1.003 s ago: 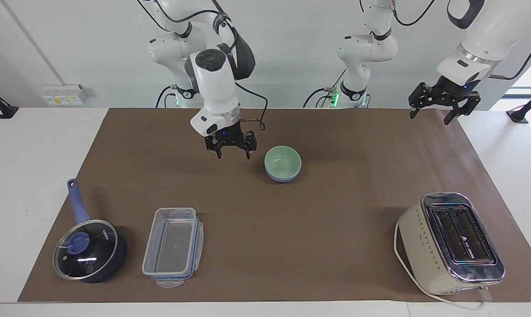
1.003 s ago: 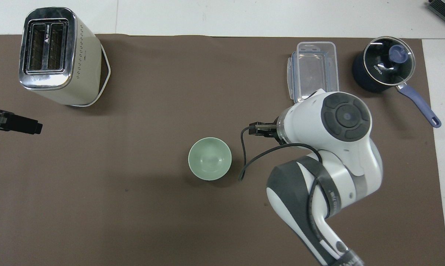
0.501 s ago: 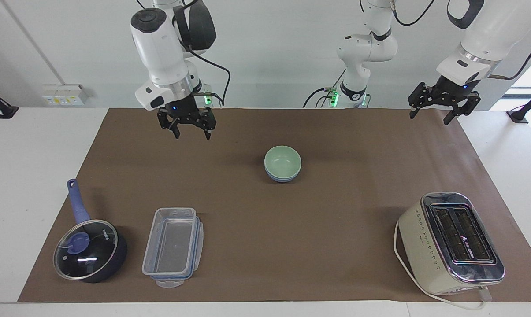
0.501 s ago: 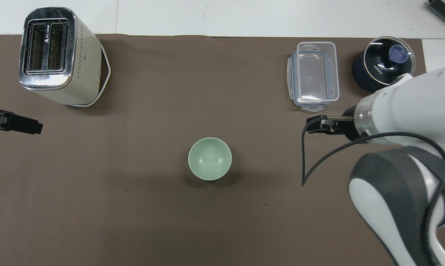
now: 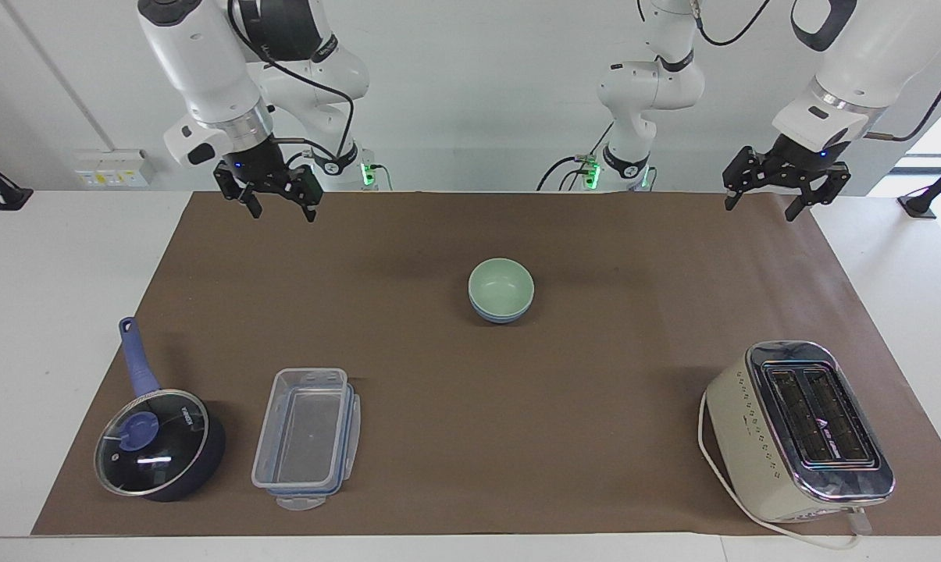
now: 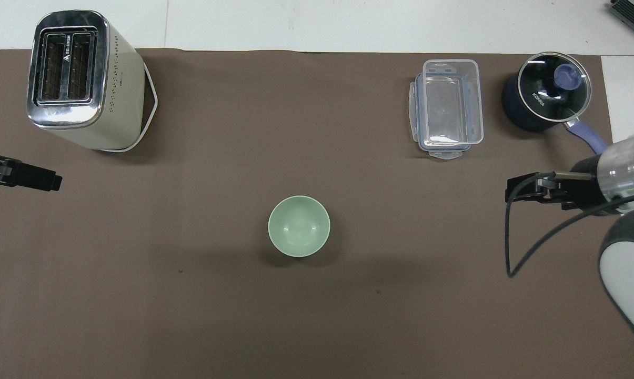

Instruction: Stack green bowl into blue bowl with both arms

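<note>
A brown mat (image 5: pixel 470 437) is spread over the white table (image 5: pixel 56 312). At lower right of the facing view a cream toaster (image 5: pixel 798 433) is seen, a small logo in its slots too small to be read. At lower left lie a clear container (image 5: pixel 306 437) and a dark saucepan (image 5: pixel 160 445), its glass lid marked KONKA (legible in the overhead view). At mid-frame the green bowl (image 5: pixel 501 286) is nested in the blue bowl (image 5: pixel 501 315). The right gripper (image 5: pixel 271 204) is held over the mat's upper left corner, jaws spread and empty; the left gripper (image 5: pixel 765 201) is held over the upper right corner, likewise spread.
</note>
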Robot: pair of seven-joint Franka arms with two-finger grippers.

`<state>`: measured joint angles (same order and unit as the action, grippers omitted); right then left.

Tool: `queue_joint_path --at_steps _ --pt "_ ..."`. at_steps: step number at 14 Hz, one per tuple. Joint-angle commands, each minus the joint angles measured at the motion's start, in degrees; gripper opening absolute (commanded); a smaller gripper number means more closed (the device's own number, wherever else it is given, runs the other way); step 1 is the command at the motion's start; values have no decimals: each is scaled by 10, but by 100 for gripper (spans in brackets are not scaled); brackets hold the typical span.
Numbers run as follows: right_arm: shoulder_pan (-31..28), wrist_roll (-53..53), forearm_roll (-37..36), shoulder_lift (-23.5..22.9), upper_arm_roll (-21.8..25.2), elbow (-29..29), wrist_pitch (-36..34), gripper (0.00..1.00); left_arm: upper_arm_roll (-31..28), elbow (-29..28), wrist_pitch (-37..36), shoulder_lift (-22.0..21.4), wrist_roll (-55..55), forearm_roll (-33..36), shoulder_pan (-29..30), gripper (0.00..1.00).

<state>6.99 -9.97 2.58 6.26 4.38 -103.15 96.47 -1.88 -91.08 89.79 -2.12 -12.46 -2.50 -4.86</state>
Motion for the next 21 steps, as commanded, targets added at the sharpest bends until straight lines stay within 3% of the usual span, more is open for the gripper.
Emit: queue_joint_path --at_steps 1,4,8,21 --pt "-23 34 -10 7 -7 21 -8 100 7 9 -15 1 3 9 7 100" --pt "-25 34 -18 0 -7 76 -27 100 7 8 -15 1 3 9 5 100" --pt "-29 36 -43 -6 -6 150 -114 100 7 9 -14 1 6 9 6 100" --pt "-46 71 -31 -5 -9 131 -98 100 7 8 -13 1 7 9 7 100"
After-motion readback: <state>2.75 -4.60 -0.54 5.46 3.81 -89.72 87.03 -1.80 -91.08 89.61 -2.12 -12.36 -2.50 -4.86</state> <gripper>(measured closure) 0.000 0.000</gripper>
